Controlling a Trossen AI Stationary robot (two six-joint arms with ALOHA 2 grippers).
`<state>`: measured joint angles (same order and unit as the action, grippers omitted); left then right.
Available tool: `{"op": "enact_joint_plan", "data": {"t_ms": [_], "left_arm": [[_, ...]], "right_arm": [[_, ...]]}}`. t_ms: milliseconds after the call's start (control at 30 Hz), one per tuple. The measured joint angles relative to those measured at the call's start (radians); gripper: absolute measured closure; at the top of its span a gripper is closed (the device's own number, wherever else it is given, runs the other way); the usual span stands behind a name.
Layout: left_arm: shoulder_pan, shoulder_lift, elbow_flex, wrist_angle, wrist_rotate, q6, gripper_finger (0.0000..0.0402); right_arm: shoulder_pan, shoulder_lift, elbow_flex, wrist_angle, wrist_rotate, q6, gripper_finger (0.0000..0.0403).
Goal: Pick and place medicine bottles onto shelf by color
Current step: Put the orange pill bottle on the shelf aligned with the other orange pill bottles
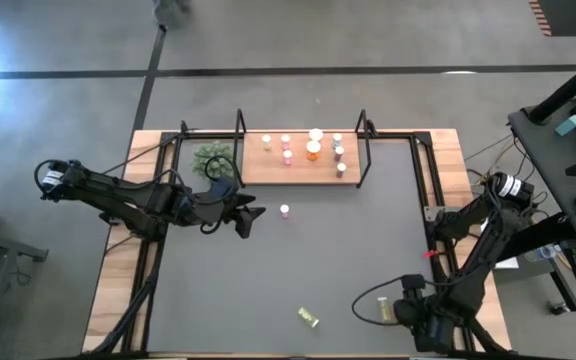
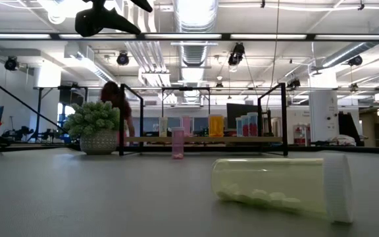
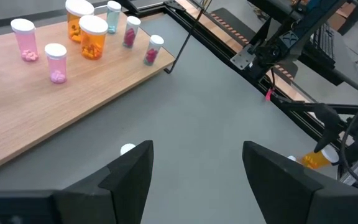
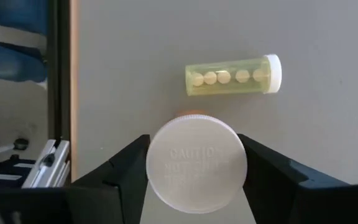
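Near the mat's (image 1: 288, 280) front edge we log the right gripper (image 4: 194, 171), jaws part open around the white cap of an orange bottle (image 4: 196, 163) standing between them. Just beyond it on the mat lies a yellow-green bottle (image 4: 232, 75) on its side. Toward the mat's rear we record the left gripper (image 3: 194, 180), jaws spread wide and empty, close to a lone pink bottle (image 1: 284, 211) standing upright. Behind that, the shelf (image 1: 298, 165) carries pink, orange, pale and red bottles. Left of the shelf: a plant (image 1: 211, 158).
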<state>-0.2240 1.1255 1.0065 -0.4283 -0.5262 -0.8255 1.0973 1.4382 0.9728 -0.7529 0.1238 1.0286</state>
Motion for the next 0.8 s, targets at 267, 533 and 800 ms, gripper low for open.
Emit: {"op": "enact_joint_plan", "data": {"t_ms": [267,533,800], "left_arm": [[0.000,0.000,0.000,0.000,0.000,0.000,0.0170],[0.000,0.000,0.000,0.000,-0.001,-0.004,0.0170],[0.000,0.000,0.000,0.000,-0.001,-0.002,0.0170]], "right_arm": [[-0.017,-0.039,0.032,-0.105,-0.001,-0.021,0.0193],[-0.169,-0.098,0.088,-0.210,0.008,-0.072,0.0193],[-0.502,-0.096,0.158,-0.212,0.010,-0.237,0.0193]]}}
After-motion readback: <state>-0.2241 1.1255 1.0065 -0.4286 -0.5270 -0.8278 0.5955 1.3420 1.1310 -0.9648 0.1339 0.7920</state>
